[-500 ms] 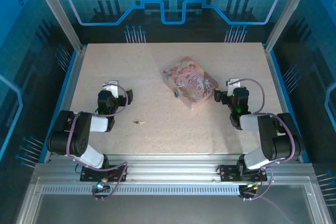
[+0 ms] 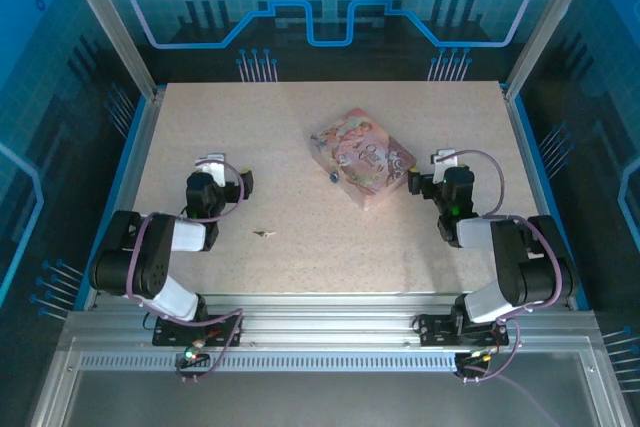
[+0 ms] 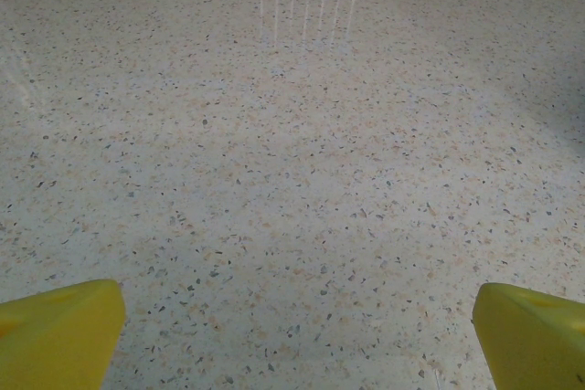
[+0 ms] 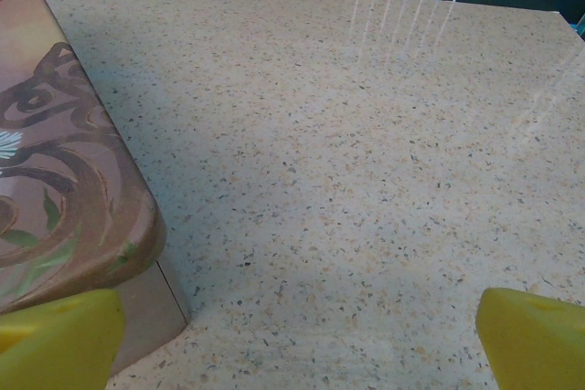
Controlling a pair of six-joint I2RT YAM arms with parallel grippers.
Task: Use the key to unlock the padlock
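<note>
While both arms sit folded low at the near edge, your left gripper (image 3: 297,331) stands spread wide over bare table (image 2: 290,117), holding nothing. Your right gripper (image 4: 297,335) is equally wide and empty, just beside the pink box's (image 2: 362,159) right corner. The padlock (image 2: 334,179) sits at that box's left edge. The key (image 2: 263,235) lies flat on the table near your left arm, well apart from the padlock.

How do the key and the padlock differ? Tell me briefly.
Colour: the key is pale tan, the padlock dark. Place: the key lies alone on open table; the padlock sits right beside the pink box. Both are tiny and lie ungripped.
</note>
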